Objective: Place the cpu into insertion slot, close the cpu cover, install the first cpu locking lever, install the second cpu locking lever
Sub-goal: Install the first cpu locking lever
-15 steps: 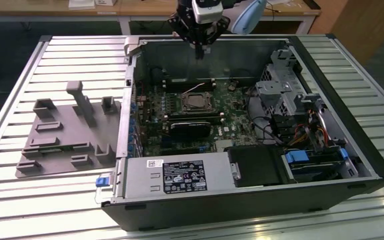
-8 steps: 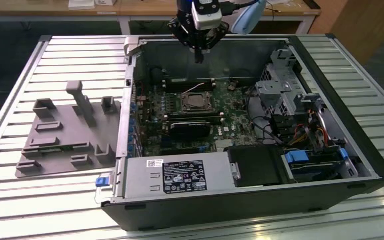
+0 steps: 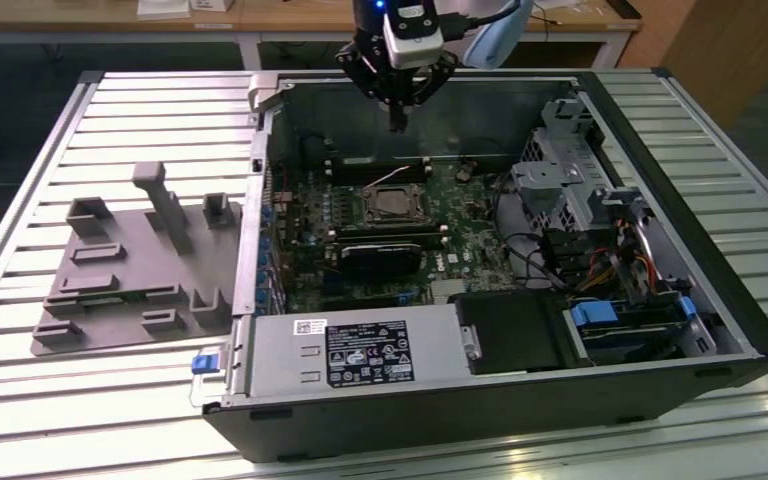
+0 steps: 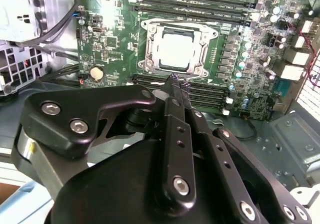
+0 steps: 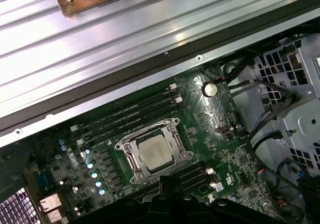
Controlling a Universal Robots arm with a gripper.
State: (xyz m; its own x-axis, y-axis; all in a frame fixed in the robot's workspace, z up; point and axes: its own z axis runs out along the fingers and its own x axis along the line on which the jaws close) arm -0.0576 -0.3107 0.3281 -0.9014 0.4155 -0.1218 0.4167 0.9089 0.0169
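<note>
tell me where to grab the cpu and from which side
Pinch two opposite edges of its metal top, coming straight down from above. The cpu lies flat with the cpu cover framing all four sides, so a sideways approach looks blocked; the edges may offer little to pinch.

**Slatted metal surface in a room with wooden furniture**

A wide surface of pale silver metal slats spans the exterior view, with bright glare streaking its near edge. In the first wrist view its slats reflect soft light. Beyond its far edge, a wooden desk stands on white legs over a dark floor. A tall wooden panel rises at the exterior view's right.
</note>
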